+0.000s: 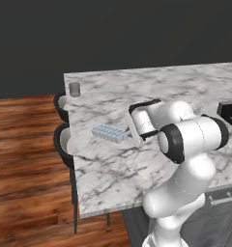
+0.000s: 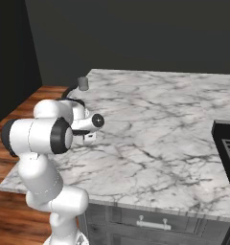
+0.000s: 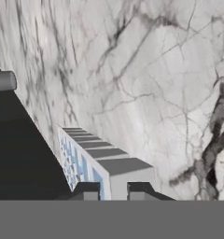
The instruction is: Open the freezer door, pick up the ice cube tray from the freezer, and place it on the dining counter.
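So the ice cube tray (image 1: 108,133) is held in the gripper above the dining counter (image 1: 152,87), near the edge where the stools are. It's a small pale blue rectangle with a whitish rim, split into little square cells in two rows. In the left base view its long axis runs left-right with a slight downward slant toward the arm, so one short end points at the stools and the other at the gripper (image 1: 129,130).

In the hand view the tray (image 3: 93,158) stretches straight away from the camera, long axis in line with the gripper (image 3: 113,189), and the near short end sits right between the two dark fingertips (image 3: 88,190). They look pinched on that end of the tray's rim, narrow gap, one tip either side.

The counter is a big slab of white marble with grey veining, smooth and flat. Two dark round stools (image 1: 62,140) are tucked at its left edge, over a reddish wood plank floor (image 1: 26,159). A small grey cylindrical cup (image 1: 75,89) stands upright near the far left corner, well apart from the tray.
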Tool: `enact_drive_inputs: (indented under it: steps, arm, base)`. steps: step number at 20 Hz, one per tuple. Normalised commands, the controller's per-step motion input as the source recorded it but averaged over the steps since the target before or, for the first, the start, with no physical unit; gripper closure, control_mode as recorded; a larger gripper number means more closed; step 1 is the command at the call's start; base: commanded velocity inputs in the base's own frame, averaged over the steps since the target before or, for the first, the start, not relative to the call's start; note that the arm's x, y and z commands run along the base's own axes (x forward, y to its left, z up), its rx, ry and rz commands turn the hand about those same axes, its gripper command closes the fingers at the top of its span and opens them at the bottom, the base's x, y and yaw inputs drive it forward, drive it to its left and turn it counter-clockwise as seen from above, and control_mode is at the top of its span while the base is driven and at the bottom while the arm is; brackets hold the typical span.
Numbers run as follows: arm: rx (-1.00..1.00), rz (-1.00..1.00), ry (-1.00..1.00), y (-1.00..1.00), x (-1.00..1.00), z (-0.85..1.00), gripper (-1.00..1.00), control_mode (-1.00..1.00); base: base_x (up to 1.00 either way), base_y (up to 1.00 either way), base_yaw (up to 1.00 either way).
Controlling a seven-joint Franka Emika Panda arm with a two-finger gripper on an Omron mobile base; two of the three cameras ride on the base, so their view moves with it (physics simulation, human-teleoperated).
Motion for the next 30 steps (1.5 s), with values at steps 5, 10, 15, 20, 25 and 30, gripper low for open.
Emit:
enact_drive_inputs:
  steps: [5, 10, 15, 20, 25, 30]
  arm:
    - [0.0, 0.0, 0.14, 0.1, 0.22, 0.0, 1.0, -1.0]
    - [0.0, 0.0, 0.14, 0.08, 0.29, -0.03, 1.0, -1.0]
    - [0.0, 0.0, 0.08, 0.02, 0.29, -0.13, 1.0, -1.0]
    - [0.0, 0.0, 0.01, 0.0, 0.05, -0.03, 1.0, -1.0]
    - [0.0, 0.0, 0.0, 0.0, 0.0, 0.0, 1.0, -1.0]
    - [0.0, 0.0, 0.0, 0.0, 0.0, 0.0, 1.0, -1.0]
  base:
    - [0.0, 0.0, 0.0]
    - [0.0, 0.0, 0.0]
    - [0.0, 0.0, 0.0]
    - [0.0, 0.0, 0.0]
    - [0.0, 0.0, 0.0]
    - [0.0, 0.0, 0.0]
